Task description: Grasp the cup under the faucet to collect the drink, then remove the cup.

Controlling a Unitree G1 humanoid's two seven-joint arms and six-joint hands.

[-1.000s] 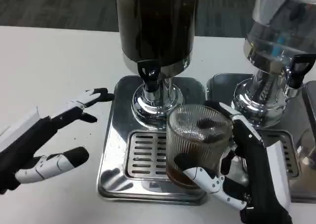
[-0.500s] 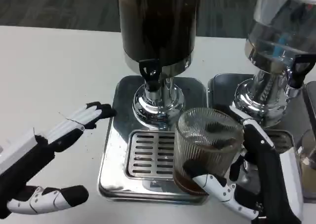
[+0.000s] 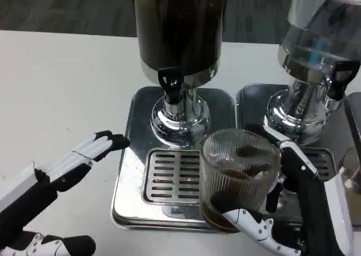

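In the head view the right hand (image 3: 276, 211) is wrapped around the ribbed clear cup (image 3: 237, 177), thumb curling across its front near the base and the fingers up along its right wall, so the cup is held. The cup holds a shallow layer of dark drink at the bottom and sits over the right front corner of the steel drip tray (image 3: 127, 182), right of the slotted grate (image 3: 169, 177) and well forward and right of the black faucet (image 3: 170, 84) on the dark dispenser (image 3: 179, 25). Compared with a second ago the cup has travelled rightward and toward the robot, off the grate line and away from the spout, so I judge the collecting step finished and the removal under way. The left hand (image 3: 84, 154) lies with fingers extended and spread, holding nothing, its dark fingertips just at the tray's left edge; over the same second it has sunk lower in the picture while its tips stayed near the tray, which reads as waiting rather than working. A second, clear dispenser (image 3: 318, 47) stands on its own tray to the right, close to the cup's path, so drawing the cup straight back over the white worktop (image 3: 62, 87) looks the safer way out.
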